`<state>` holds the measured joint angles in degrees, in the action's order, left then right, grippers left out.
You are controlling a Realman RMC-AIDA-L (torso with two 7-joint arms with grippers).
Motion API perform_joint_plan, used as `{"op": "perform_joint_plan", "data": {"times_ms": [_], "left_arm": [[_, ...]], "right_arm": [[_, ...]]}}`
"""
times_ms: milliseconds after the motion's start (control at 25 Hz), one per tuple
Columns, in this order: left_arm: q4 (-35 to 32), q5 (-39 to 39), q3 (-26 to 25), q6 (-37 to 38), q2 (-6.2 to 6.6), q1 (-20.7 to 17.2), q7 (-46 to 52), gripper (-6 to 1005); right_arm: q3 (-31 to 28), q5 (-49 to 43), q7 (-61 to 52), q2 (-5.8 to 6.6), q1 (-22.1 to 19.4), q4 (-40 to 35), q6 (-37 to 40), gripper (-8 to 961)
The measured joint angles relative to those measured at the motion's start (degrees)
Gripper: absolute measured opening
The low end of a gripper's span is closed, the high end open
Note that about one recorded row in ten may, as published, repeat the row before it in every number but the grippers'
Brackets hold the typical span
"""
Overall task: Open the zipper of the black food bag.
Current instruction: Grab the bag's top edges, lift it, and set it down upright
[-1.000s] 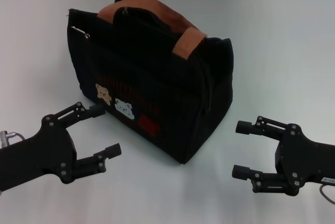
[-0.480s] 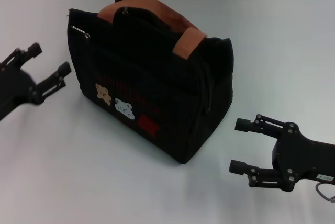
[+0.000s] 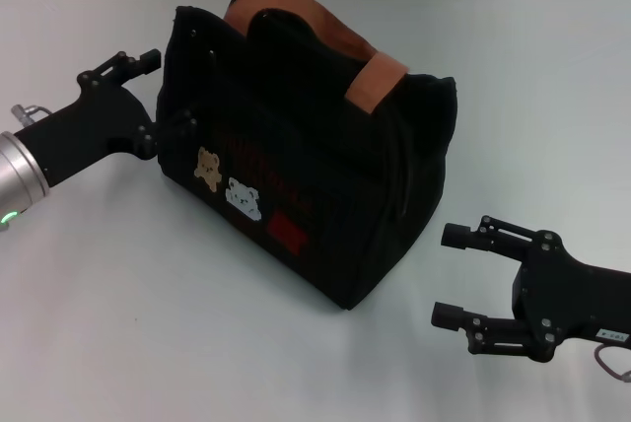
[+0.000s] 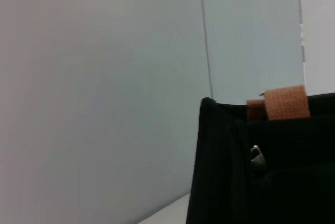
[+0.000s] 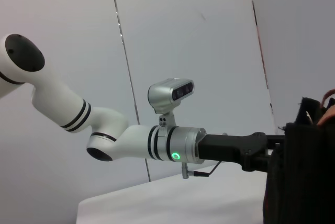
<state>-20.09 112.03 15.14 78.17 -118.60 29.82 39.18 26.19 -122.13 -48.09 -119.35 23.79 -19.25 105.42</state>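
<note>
Nearest the front edge of the white worktop, toward its right corner, the right gripper hangs just above the surface with its two fingers spread apart and nothing between them, well apart from the bag and pointing toward its near right end.

Past it, in the middle of the worktop, stands the black food bag, upright on its base. Its long axis runs on a diagonal, from the far left down to the near right, and its broad side, with the bear patches and the red label, faces the front-left corner. The two brown handles arch over the top, and the zipper lies along the top between them, following the same diagonal; its pull cannot be made out from the head camera. In the left wrist view a small silver pull hangs on the black fabric just below a brown strap.

Farther back, toward the left edge, the left gripper is pressed against the bag's far left end. One finger shows beside the upper corner; the other shows only dimly against the black cloth, but the gripper is open and grips nothing.
</note>
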Motion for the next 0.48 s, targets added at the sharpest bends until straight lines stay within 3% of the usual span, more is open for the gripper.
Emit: {"op": "perform_joint_plan", "data": {"times_ms": [440, 480], "left_arm": [[2.80, -0.88, 0.15, 0.52, -0.13, -0.55, -13.08, 718], [3.07, -1.22, 0.08, 0.41, -0.15, -0.53, -13.60, 606]], "right_arm": [[-0.17, 0.48, -0.03, 0.00, -0.35, 0.00, 0.80, 833], [-0.37, 0.69, -0.02, 0.00, -0.40, 0.00, 1.03, 833]]}}
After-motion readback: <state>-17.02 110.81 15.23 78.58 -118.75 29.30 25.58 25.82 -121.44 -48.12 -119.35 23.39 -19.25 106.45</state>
